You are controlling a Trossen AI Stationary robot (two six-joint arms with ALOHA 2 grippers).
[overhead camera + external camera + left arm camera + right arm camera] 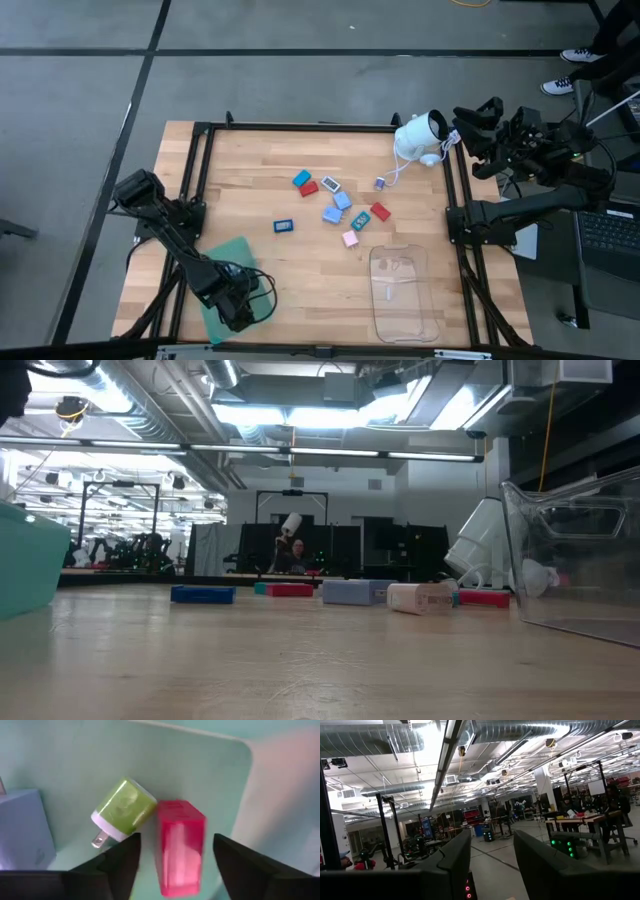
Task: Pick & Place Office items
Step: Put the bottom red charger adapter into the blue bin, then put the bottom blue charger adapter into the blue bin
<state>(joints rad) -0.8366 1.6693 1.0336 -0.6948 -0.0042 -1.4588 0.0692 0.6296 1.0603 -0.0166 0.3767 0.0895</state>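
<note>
- the left arm reaches low over the near left corner of the worktop (300,290), its left claw (175,865) poised over the green tray (228,255).
- that claw stands spread; a red rectangular piece (181,847) lies between its fingers (125,862) and neither finger touches it.
- in the green tray, the red piece lies right beside a green plug adapter (122,812) with metal prongs; a pale lavender block (22,827) sits there too.
- the right arm is folded back off the worktop's far right corner, its right claw (492,865) aimed out into the room with a gap between its fingers and nothing in it.
- the clear tray (403,292) sits at the near right.
- the other office items (335,205), blue, red, pink, teal and light blue, lie scattered mid-worktop, with a white rounded device (420,135) and its cord at the far right.
- beyond is a workshop hall with ceiling ducts and benches.
</note>
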